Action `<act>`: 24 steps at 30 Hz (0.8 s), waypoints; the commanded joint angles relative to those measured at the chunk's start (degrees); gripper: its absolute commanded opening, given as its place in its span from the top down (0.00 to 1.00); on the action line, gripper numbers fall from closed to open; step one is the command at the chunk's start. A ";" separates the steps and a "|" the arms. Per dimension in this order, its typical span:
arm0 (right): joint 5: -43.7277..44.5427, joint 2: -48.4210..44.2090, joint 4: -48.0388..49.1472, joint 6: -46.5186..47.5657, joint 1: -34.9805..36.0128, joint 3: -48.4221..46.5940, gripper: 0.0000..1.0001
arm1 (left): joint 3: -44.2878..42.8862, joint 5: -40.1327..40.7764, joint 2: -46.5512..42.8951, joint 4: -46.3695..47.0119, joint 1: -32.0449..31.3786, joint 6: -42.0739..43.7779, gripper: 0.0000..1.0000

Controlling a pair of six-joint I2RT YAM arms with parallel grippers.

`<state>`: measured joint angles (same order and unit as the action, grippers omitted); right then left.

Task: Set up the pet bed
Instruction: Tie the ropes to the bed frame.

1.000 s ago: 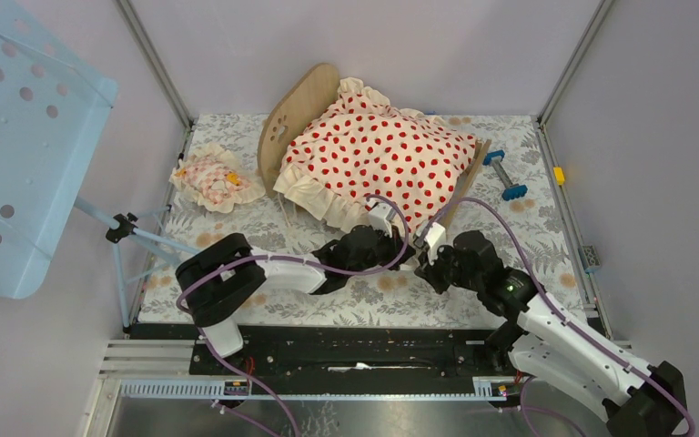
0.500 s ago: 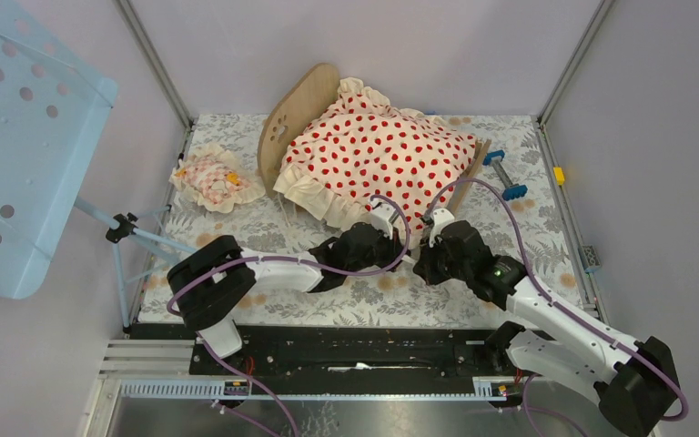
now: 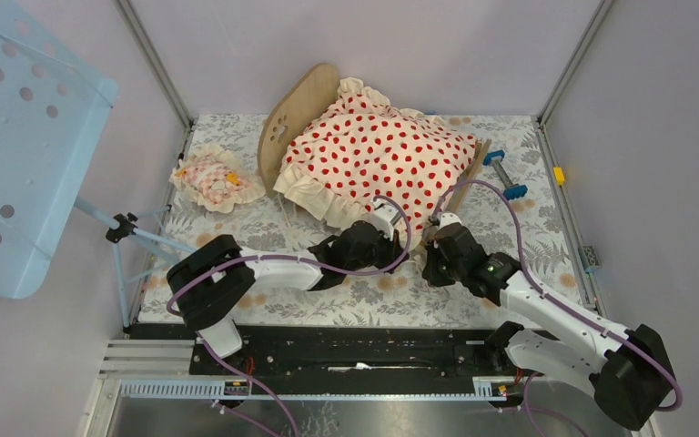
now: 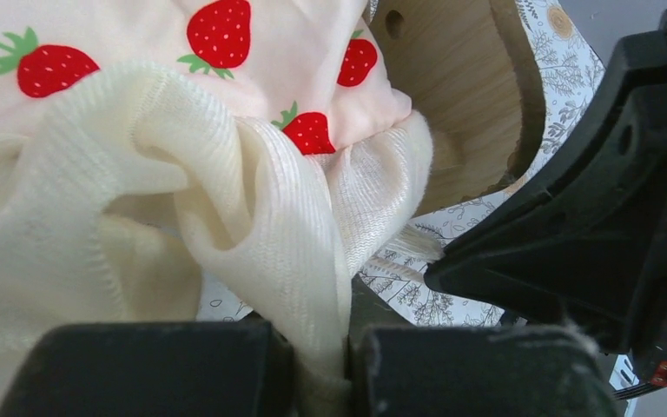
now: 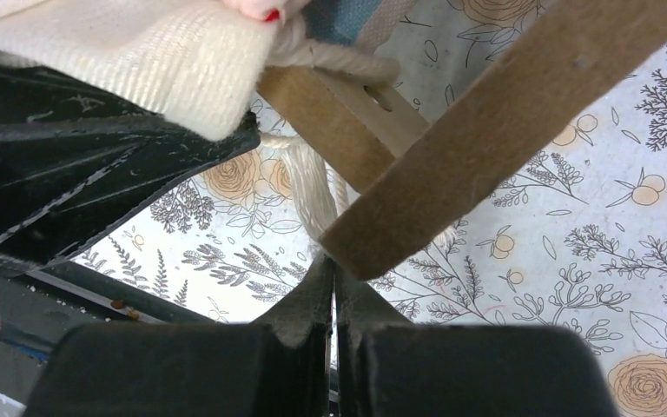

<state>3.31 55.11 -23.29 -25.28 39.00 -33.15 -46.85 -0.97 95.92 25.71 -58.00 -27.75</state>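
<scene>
**Blanket being dressed at the footboard corner**

The bed (image 3: 282,127) is set toward the far edge of the bench (image 3: 546,237), about midway between its sides. Its headboard (image 3: 308,91) is turned to the far-left corner and its footboard (image 3: 471,171) to the right edge. The bed is covered by the blanket (image 3: 378,155). The pillow (image 3: 211,177) lies off the bed, near the left edge.

The left gripper (image 4: 347,360) is clenched on the blanket's ruffle (image 4: 269,217) at the near corner, by the footboard. The right gripper (image 5: 332,304) is pressed closed just beside it, with its tips at the footboard's lower corner, where a pale fringe (image 5: 313,195) hangs. Whether any thread is caught between the fingers cannot be told.

The step in hand is judged to be the straightening of the blanket over the foot of the bed; the pillow is judged not yet placed. A short, low pull on the ruffle is called for next, and the light frame should be kept from sliding or tipping with it.

Little room is left between the two grippers, which are nearly touching. The strip along the near edge is taken up by both arms. Bare bench is found to the right of the footboard, though a blue tool (image 3: 507,177) lies there. Toward the far edge, movement is bounded closely by the wall (image 3: 373,45).
</scene>
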 commanded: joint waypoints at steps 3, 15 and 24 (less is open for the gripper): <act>1.62 1.81 1.19 0.42 0.33 -3.84 1.00 | -2.54 -2.82 -3.02 1.28 0.20 1.64 1.00; 3.75 4.77 4.08 5.88 1.51 -5.53 1.00 | -1.82 -4.06 -4.22 0.83 0.23 1.82 1.00; 7.64 6.15 7.89 9.88 3.61 -5.95 1.00 | -2.19 -4.99 -3.73 0.44 0.23 1.79 1.00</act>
<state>6.70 60.64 -22.83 -18.76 41.82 -35.86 -46.92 -4.10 94.15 24.86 -58.00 -26.79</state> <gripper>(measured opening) 0.020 0.018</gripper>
